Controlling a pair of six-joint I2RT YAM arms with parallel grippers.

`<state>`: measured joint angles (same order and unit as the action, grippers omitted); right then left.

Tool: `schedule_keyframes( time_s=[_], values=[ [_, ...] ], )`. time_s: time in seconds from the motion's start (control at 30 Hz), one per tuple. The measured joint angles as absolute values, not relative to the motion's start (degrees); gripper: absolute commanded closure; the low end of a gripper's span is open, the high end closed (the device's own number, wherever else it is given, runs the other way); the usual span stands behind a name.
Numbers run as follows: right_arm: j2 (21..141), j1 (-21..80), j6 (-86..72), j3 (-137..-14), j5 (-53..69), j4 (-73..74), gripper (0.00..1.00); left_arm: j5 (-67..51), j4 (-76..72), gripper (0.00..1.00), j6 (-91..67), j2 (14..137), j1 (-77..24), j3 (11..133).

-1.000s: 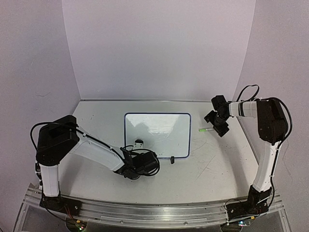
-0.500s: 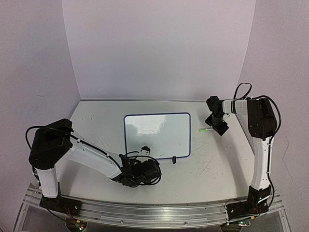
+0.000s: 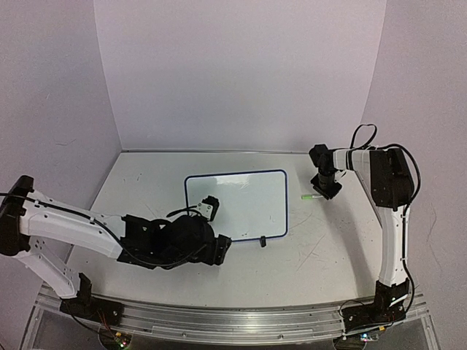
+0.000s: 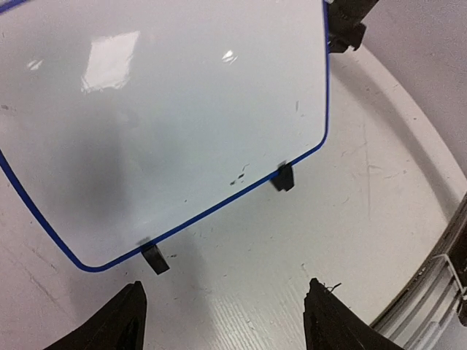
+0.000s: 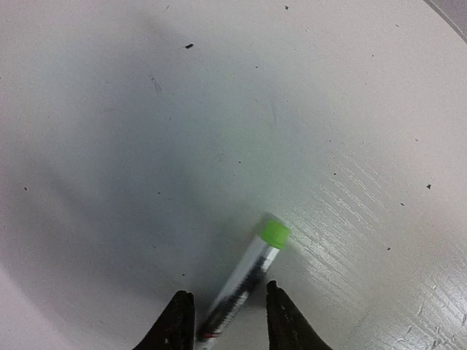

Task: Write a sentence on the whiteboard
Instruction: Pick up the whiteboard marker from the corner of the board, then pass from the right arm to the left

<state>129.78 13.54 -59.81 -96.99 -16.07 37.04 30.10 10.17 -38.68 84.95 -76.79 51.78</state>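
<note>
Pale lilac walls (image 3: 241,73) close in a scuffed white tabletop (image 3: 328,248), and the whiteboard (image 3: 241,200) lies flat near its middle. Its glossy face shows no writing, only a few dark specks. It looks light and stiff, and slick enough to skate across the table under a pressing pen. The best hold is probably the navy rim along the near edge, between the two black feet (image 4: 155,257), with nothing pressing on the glossy face. The left gripper (image 4: 222,324) sits just off that near edge with its fingers (image 4: 120,321) spread wide and nothing between them. Just beside the board's right edge lies the marker (image 5: 248,273), a slim clear-barrelled pen with a green cap. It is light and rigid, but round and smooth, so it is likely to roll or swivel in a pinch. A hold on the barrel well back from the cap seems best, and the cap would have to come off before any writing. The right gripper (image 5: 230,321) straddles that barrel with its fingers drawn in close on either side. Whether they are pressing on it cannot be told. Open table lies to the near right, while the right wall is close behind that arm and the left arm lies low across the near left.
</note>
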Motion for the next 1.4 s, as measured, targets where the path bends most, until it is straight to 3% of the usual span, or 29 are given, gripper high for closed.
schedule_keyframes(
  time_s=[0.1,0.37,0.6,0.8,1.03,1.3,1.4],
  values=[
    [129.63,13.54,-61.1,-96.42,-16.16,36.91,1.0,29.51,8.98,0.2,-35.93,80.58,-76.79,51.75],
    [120.99,13.58,-56.75,-84.6,-15.79,32.88,1.0,20.08,4.45,0.16,-31.24,75.22,-69.8,51.92],
    [83.93,14.14,-35.02,-58.42,-7.26,20.22,1.0,2.48,-2.68,0.15,-31.36,75.03,-60.91,53.1],
    [60.39,21.28,-23.76,-50.53,9.9,8.8,1.0,-12.12,-8.06,0.16,-31.39,84.87,-60.69,62.05],
    [58.82,31.13,-27.78,-49.02,19.56,-3.2,1.0,-24.39,-17.56,0.19,-33.05,92.95,-60.75,62.95],
    [63.47,37.25,-34.65,-48.86,21.51,-15.67,1.0,-28.31,-29.67,0.2,-37.67,94.51,-60.77,61.36],
    [65.84,40.54,-36.43,-48.86,21.07,-19.06,1.0,-28.08,-33.5,0.26,-38.88,95.47,-60.8,61.36]
  ],
)
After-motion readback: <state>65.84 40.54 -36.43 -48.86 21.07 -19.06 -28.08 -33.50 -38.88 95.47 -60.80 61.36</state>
